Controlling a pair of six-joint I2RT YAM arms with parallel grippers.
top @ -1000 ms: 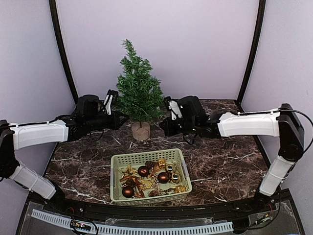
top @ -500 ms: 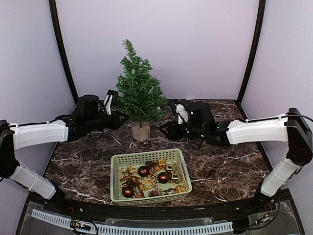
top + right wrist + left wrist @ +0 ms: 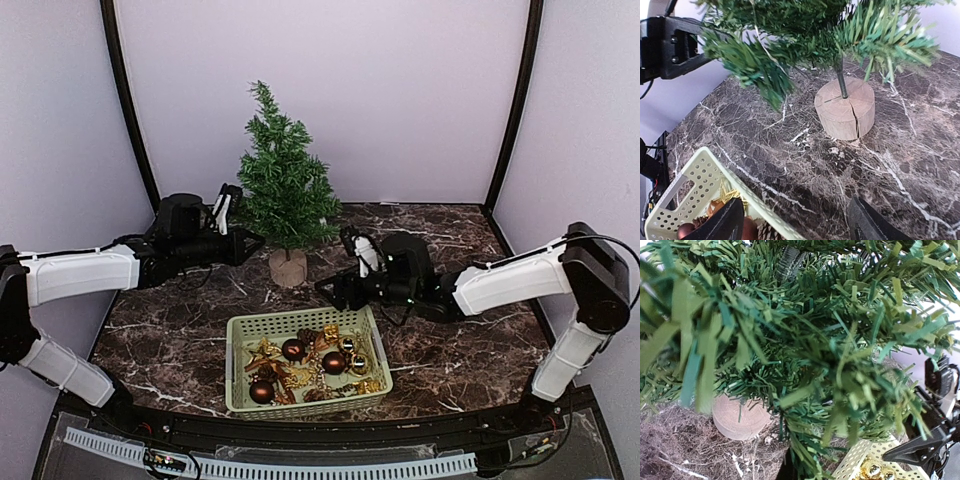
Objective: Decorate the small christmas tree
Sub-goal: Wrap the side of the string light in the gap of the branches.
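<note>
The dark brown, white-veined marble table (image 3: pixel 470 335) is seen under everything. A small christmas tree (image 3: pixel 283 190) of green bristly needles is stood upright on its round light wooden stump base (image 3: pixel 845 114) at back centre. A pale green perforated plastic basket (image 3: pixel 300 320) is placed in front of it, with brown and gold baubles (image 3: pixel 334 362) inside. The left gripper (image 3: pixel 246 243) is closed among the lower left branches; whether a branch is pinched cannot be told. The right gripper (image 3: pixel 797 227) is spread wide and empty, between stump and basket.

Bristly green small christmas tree (image 3: pixel 790 45) on a round wooden stump at twelve o'clock; pale-green perforated plastic basket (image 3: pixel 696 192) at seven o'clock.
</note>
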